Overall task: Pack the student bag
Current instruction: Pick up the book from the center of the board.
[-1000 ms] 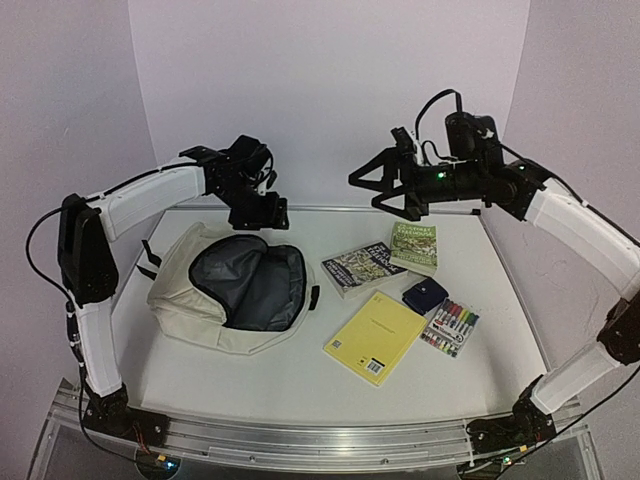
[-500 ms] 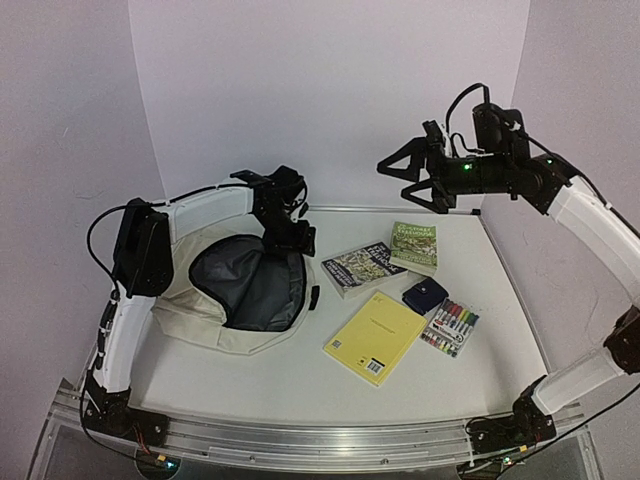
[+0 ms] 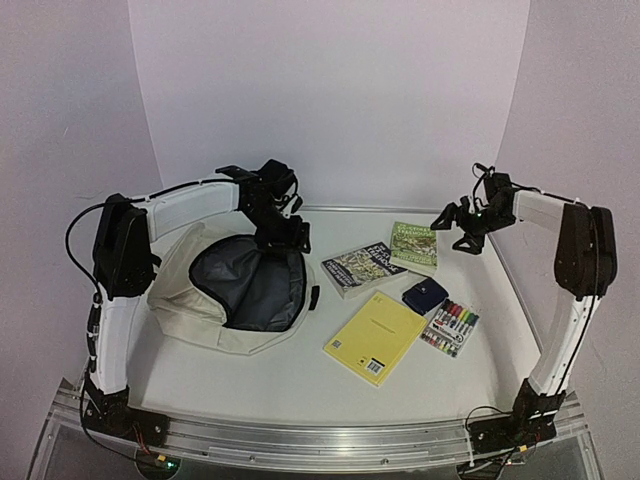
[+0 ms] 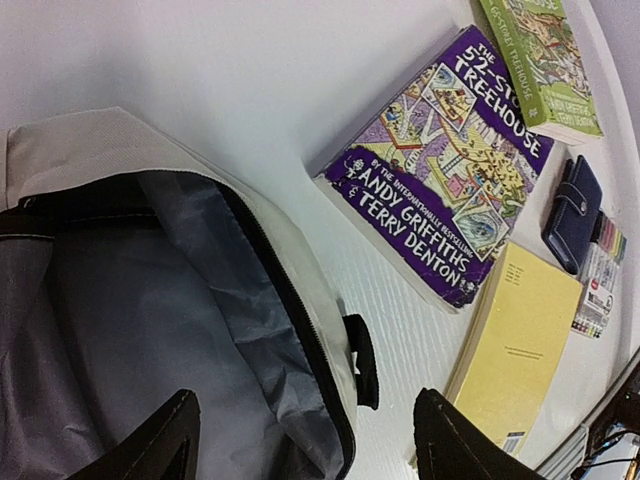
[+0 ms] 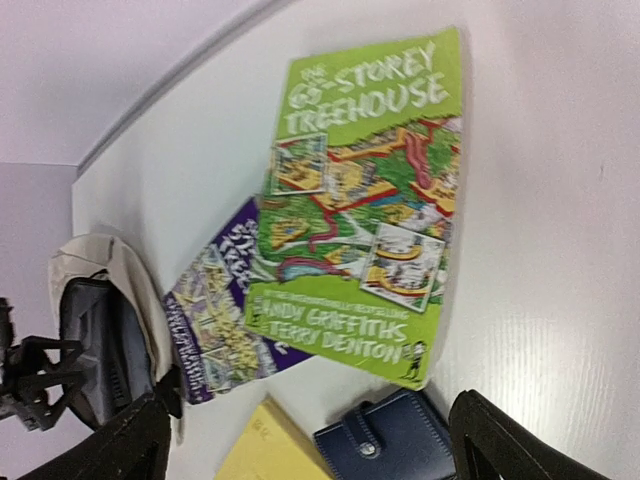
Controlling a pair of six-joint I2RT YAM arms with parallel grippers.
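Note:
The student bag (image 3: 180,300), cream with a dark grey lining (image 3: 245,285), lies open at the left of the table. My left gripper (image 3: 290,236) hangs open over the right rim of its mouth. In the left wrist view the zipper rim (image 4: 290,250) and a black loop (image 4: 362,360) run between the spread fingers of that gripper (image 4: 305,415), and nothing is gripped. My right gripper (image 3: 456,222) stands open low at the back right, beside the green book (image 3: 414,246). Seen from the right wrist, the wide-apart right gripper (image 5: 310,420) is empty above the green book (image 5: 365,200).
A purple book (image 3: 362,268) lies right of the bag, partly under the green one. In front of them are a yellow notebook (image 3: 375,335), a small navy pouch (image 3: 425,294) and a pack of markers (image 3: 451,327). White walls close the back and sides.
The left gripper came forward and down from behind the bag to its right rim. The right arm swung right and dropped from high up to just above the table by the green book.

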